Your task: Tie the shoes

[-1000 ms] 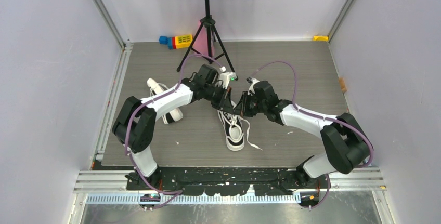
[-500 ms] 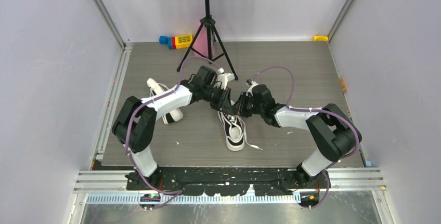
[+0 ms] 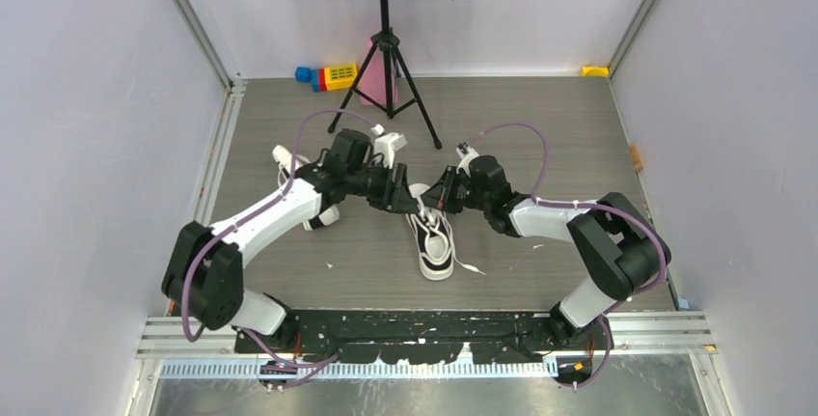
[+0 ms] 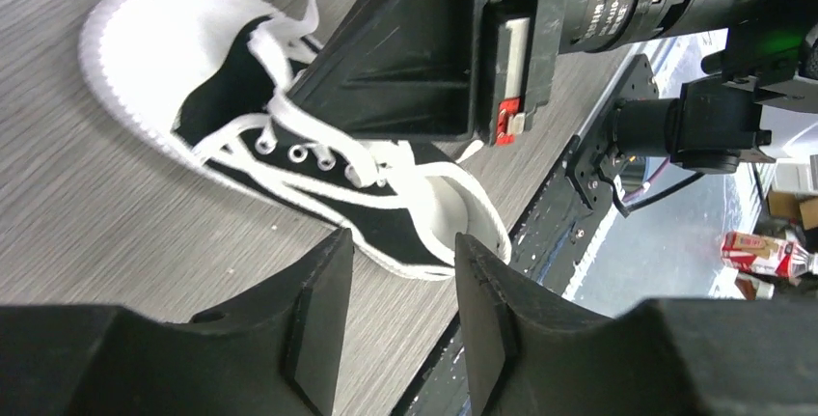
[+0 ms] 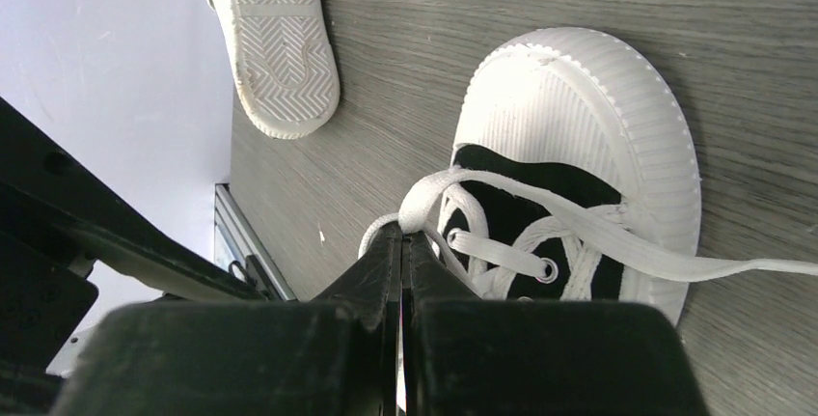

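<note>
Mid-frame on the surface point(image 3: 540, 117), shoe point(image 3: 434, 247) upright, no bow yet. Right hand point(image 5: 400, 237) pinching a lace point(image 5: 424, 189) loop; left hand point(image 4: 403, 247) spread, empty. Second shoe point(image 5: 275, 49) left of centre, on its side, untied.

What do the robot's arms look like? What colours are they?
The two arms match. The left arm and the right arm each have white tube-shaped parts joined by chunky black joints. A thin purple cable loops along each one. The left gripper and right gripper are black, with two flat, wedge-shaped fingers.
</note>
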